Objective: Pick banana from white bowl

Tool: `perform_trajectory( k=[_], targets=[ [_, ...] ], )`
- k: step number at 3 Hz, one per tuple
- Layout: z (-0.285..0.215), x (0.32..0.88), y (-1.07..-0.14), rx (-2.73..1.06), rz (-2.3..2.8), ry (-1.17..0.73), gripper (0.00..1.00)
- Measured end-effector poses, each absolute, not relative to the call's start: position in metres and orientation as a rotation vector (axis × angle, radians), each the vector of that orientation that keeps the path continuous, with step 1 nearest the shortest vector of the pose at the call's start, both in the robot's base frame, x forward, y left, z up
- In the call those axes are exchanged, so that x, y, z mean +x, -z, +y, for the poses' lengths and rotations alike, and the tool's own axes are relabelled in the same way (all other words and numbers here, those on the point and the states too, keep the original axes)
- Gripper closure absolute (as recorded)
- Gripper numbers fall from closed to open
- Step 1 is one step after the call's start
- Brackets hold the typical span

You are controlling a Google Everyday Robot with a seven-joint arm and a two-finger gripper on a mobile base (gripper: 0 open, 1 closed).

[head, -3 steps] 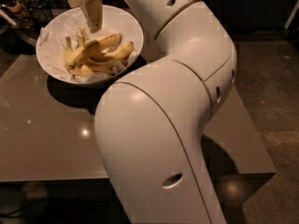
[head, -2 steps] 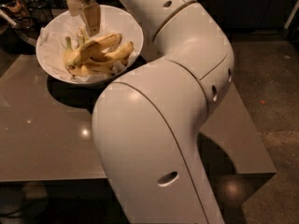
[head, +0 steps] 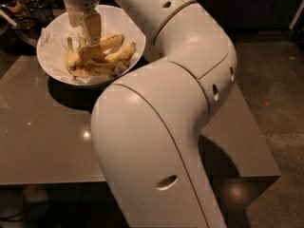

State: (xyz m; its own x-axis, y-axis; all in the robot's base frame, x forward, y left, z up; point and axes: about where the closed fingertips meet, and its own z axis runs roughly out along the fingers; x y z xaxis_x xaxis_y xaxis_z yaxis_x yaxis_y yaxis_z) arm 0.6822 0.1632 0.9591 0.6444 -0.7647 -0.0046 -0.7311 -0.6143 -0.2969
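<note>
The white bowl [head: 127,24] stands at the table's far left, lined with crumpled white paper. Several yellow bananas lie piled in it. The banana [head: 108,43], the longest and thickest, lies on top, slanting up to the right. A pale greenish stem [head: 70,44] sticks up at the left of the pile. My gripper [head: 88,36] hangs from the white arm straight down over the bowl, its tip above the left part of the banana. The gripper hides that part of the pile.
The bowl rests on a glossy grey-brown table [head: 47,132]. My bulky white arm [head: 161,108] covers the table's middle and right. Dark clutter [head: 19,9] sits beyond the table's far left corner. Dark floor [head: 270,80] lies to the right.
The gripper has come down lower toward the banana pile, still above it. The bananas and bowl have not visibly shifted.
</note>
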Motion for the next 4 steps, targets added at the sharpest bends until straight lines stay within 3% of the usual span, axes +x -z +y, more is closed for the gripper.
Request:
perform_trajectory(
  k=[4],
  targets=[
    [0.165,0.679,-0.925,-2.679,1.206,0.108,0.39]
  ],
)
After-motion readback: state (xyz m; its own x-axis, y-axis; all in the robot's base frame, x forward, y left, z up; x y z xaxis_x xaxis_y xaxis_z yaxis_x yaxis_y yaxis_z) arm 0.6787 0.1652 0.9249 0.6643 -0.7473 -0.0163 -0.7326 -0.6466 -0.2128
